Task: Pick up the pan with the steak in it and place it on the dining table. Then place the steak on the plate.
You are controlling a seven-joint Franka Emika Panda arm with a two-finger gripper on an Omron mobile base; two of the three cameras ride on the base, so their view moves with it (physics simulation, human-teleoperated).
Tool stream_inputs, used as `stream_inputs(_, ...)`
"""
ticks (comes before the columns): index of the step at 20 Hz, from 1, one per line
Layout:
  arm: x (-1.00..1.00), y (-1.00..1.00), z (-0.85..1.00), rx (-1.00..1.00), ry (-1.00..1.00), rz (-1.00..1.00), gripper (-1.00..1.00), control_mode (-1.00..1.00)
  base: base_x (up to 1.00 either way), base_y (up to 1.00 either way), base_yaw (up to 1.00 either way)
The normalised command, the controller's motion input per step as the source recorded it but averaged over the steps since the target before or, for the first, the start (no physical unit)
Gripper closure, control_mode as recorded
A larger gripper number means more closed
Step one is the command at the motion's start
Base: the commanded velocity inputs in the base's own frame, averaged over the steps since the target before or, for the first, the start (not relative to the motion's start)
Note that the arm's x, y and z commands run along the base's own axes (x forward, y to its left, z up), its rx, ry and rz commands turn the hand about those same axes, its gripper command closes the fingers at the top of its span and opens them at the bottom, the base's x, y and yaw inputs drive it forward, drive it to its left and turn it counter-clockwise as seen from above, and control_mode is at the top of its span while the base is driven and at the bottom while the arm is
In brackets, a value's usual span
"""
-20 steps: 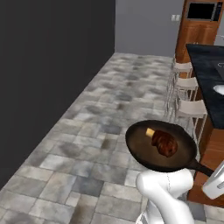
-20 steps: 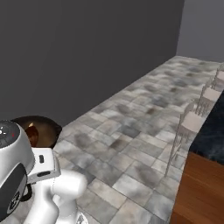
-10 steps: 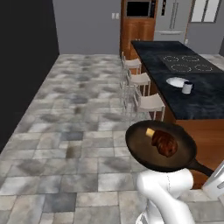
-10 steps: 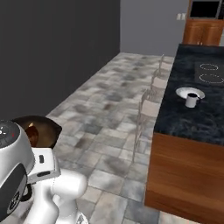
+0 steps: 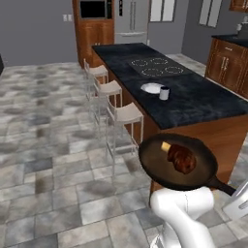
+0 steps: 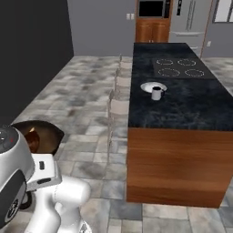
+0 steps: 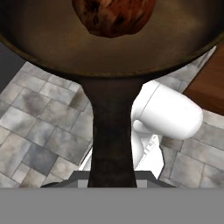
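Observation:
The dark round pan (image 5: 160,164) hangs in the air over the floor, held level by its long black handle (image 7: 111,131). My gripper (image 5: 234,193) is shut on the end of that handle at the lower right. The reddish-brown steak (image 5: 182,159) lies in the pan beside a tiny yellowish bit. In the right base view the pan (image 6: 48,132) and steak (image 6: 32,140) peek out behind my arm. The dining table (image 5: 203,99), a dark marbled island, stands ahead and to the right, with the white plate (image 5: 151,88) on its top. The table (image 6: 191,107) and plate (image 6: 149,86) also lie ahead in the right base view.
A small cup (image 5: 164,93) stands right next to the plate. A cooktop (image 5: 154,67) with white rings sits farther along the island. Three stools (image 5: 123,114) line the island's left side. Open tiled floor (image 5: 43,145) spreads to the left; wooden cabinets (image 5: 227,60) stand at far right.
The whole scene has swung as the base turned: the island with plate and cup now lies close ahead. The pan with the steak stays in my grip, unchanged relative to the arm.

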Motion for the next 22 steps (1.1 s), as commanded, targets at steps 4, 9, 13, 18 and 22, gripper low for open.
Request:
stream_inputs(4,0.0,0.0,0.0,0.0,0.0,0.0,1.0,1.0,-0.03,-0.02,-0.04)
stream_inputs(9,0.0,0.0,0.0,0.0,0.0,0.0,1.0,1.0,0.0,0.64,-0.01)
stream_inputs(13,0.0,0.0,0.0,0.0,0.0,0.0,1.0,1.0,0.0,1.0,0.0)
stream_inputs(18,0.0,0.0,0.0,0.0,0.0,0.0,1.0,1.0,-0.01,1.0,0.0)
stream_inputs(22,0.0,0.0,0.0,0.0,0.0,0.0,1.0,1.0,0.4,0.69,-0.03)
